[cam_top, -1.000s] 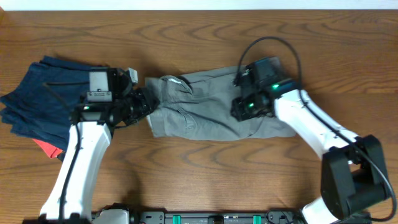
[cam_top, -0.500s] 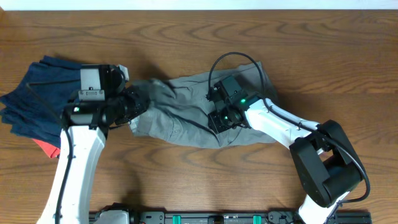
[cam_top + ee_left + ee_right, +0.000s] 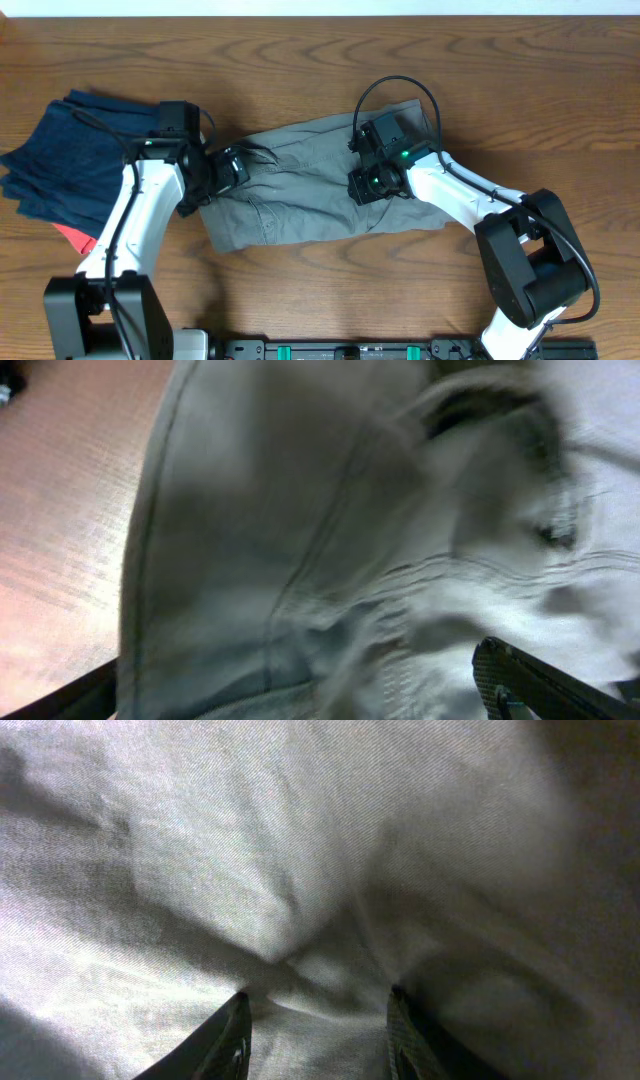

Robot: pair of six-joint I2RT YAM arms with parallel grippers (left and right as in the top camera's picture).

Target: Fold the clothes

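Frame is mostly filled by blurred grey shorts [image 3: 330, 540]; seams and folds are visible. Wood table [image 3: 60, 510] is seen at left. Fingers [image 3: 530, 680] of left gripper [image 3: 300, 705] are spread to the bottom corners.

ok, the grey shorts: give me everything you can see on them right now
The grey shorts lie mostly flat but rumpled across the middle of the wooden table, slightly tilted. The cloth looks like woven cotton, with seams and pocket stitching showing. The left gripper is at their left end. The right gripper sits on the upper middle, with cloth puckered between its fingertips. The left gripper is open and not gripping; whether the right gripper actually grips is unclear.
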